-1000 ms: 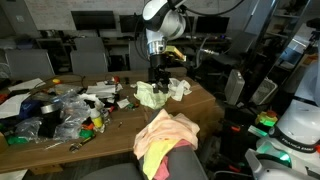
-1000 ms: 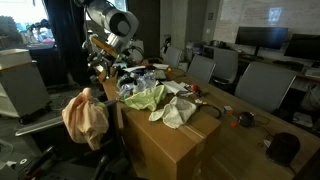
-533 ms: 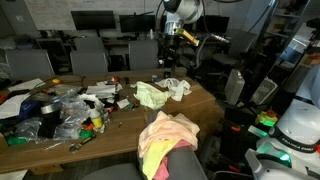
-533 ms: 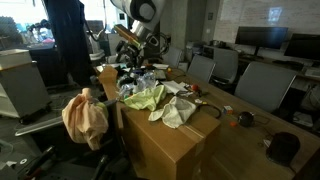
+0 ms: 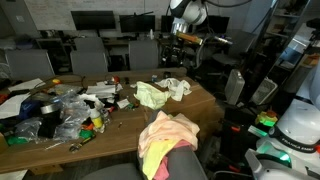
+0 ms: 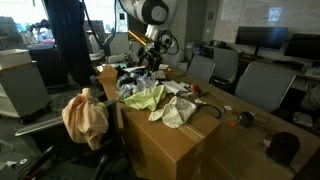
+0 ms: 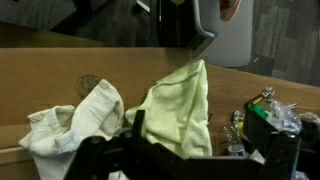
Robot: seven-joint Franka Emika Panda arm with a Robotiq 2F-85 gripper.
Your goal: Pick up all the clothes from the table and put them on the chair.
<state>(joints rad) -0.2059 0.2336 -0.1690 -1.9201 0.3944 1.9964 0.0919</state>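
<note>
Above the cluttered tabletop (image 5: 195,105) I am hovering, jaws wide open and empty, seemingly readying for the centre-frame yellow cloth (image 5: 150,95).

At the right end of the table (image 5: 200,102), two garments (image 5: 160,93) lie side by side, touching. A clutter pile (image 5: 60,112) covers its left part. The chair (image 5: 188,160) stands near, in front of the table, with a heap of clothes (image 5: 165,135) on it.

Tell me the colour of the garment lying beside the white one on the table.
The garment is pale yellow-green, clearest in the wrist view.
</note>
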